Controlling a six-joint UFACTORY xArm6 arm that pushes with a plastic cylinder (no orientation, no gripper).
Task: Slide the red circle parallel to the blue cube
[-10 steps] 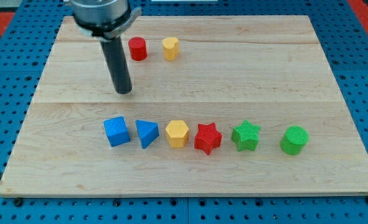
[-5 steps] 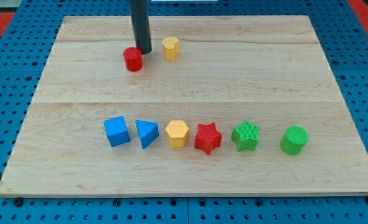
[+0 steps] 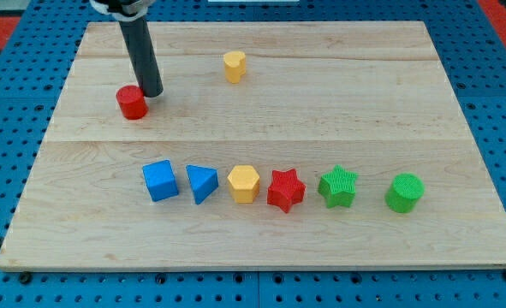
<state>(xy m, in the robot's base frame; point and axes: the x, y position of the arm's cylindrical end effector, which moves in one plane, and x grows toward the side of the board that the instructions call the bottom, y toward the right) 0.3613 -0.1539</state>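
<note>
The red circle (image 3: 132,102) lies on the wooden board's left side, well above the row of blocks. My tip (image 3: 151,92) touches its upper right edge. The blue cube (image 3: 160,180) stands at the left end of the row near the view's bottom, below and a little right of the red circle.
The row runs right from the blue cube: a blue triangle (image 3: 201,183), a yellow hexagon (image 3: 244,183), a red star (image 3: 285,190), a green star (image 3: 338,186), a green circle (image 3: 404,192). A yellow block (image 3: 234,66) sits near the top. The board's left edge (image 3: 43,145) is near the red circle.
My tip went to the red circle's upper right and pushed it down and to the left, away from the yellow block. The other blocks have not moved.
</note>
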